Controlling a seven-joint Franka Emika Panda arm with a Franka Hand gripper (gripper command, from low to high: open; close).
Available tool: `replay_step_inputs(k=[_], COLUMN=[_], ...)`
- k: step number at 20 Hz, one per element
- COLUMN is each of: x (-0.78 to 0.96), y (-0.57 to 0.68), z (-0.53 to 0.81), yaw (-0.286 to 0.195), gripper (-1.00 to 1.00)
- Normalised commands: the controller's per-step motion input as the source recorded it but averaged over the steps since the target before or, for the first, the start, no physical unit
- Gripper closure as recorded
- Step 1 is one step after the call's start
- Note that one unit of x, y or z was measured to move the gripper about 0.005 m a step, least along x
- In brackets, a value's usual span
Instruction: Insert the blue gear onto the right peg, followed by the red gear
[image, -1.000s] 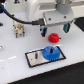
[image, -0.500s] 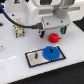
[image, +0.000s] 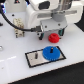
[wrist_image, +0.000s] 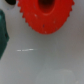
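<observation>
1. Blue gear (image: 50, 52): flat bright-blue toothed disc, lying flat on the grey plate (image: 36, 60) at its end toward the exterior view's right; it sits on the right peg.
2. Red gear (image: 53, 37): red toothed disc with raised hub, flat on the white table (image: 70, 62), partly hidden under the arm. In the wrist view it (wrist_image: 45, 14) is cut off by the frame edge.
3. Other peg (image: 36, 55): thin dark upright pin.
4. Gripper (image: 51, 33): above the red gear; fingers blurred, opening and hold cannot be told.
</observation>
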Motion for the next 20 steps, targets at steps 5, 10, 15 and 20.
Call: replay_step_inputs(k=[5, 10, 15, 20], x=[0.44, 0.48, 0.22, -0.06], y=[-0.05, 0.0, 0.0, 0.0], z=[0.03, 0.02, -0.07, -0.06], yaw=[0.0, 0.0, 0.0, 0.0], gripper=[-1.0, -1.0, 1.0, 1.0])
